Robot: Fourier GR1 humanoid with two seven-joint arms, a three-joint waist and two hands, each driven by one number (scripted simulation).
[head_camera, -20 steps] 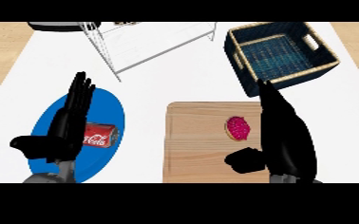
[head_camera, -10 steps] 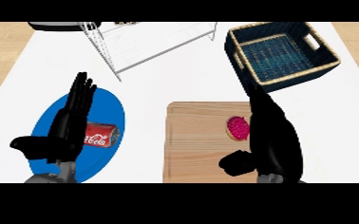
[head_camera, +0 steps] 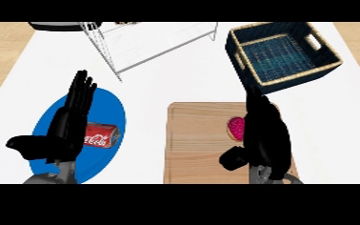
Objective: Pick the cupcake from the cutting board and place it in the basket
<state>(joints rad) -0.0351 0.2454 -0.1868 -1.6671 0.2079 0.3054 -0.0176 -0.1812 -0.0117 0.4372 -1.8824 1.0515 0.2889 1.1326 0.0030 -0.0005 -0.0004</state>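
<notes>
The right hand (head_camera: 265, 132) is held over the cutting board (head_camera: 199, 143), fingers stretched straight toward the far edge and thumb spread to the left, nothing gripped. The cupcake (head_camera: 236, 127) is seen lying on the board just beside that hand's left edge, partly covered by it; whether contact is made cannot be told. The left hand (head_camera: 69, 124) is raised at the lower left, fingers straight and upright, thumb out to the side, resting over a blue plate (head_camera: 105, 108). On that plate a red can (head_camera: 102, 137) is laid on its side, and white "Coca-Cola" script is read on it. The basket (head_camera: 322, 52), dark blue with a tan rim, is set at the far right of the white counter (head_camera: 162, 83), well apart from the cupcake. A wire rack (head_camera: 151, 42) is placed at the far centre.
</notes>
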